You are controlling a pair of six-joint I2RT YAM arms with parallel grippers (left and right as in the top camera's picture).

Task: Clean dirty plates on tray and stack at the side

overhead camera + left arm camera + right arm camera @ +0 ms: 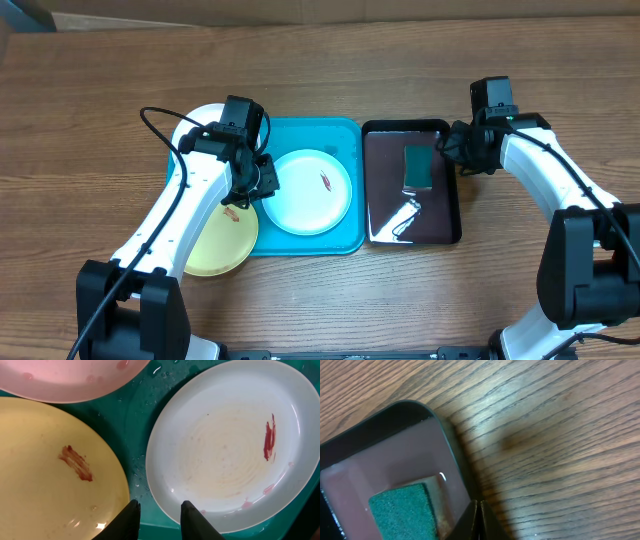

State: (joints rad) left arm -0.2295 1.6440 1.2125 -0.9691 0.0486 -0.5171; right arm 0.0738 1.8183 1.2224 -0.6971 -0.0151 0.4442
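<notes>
Left jaws, slightly open and empty, hang beside the white plate (225, 445); right jaws, shut, sit farther off.

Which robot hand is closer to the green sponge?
Right. The right gripper hangs shut at the far right corner of the black tray, just beside the sponge. The left gripper is far off, over the blue tray by the yellow plate.
</notes>
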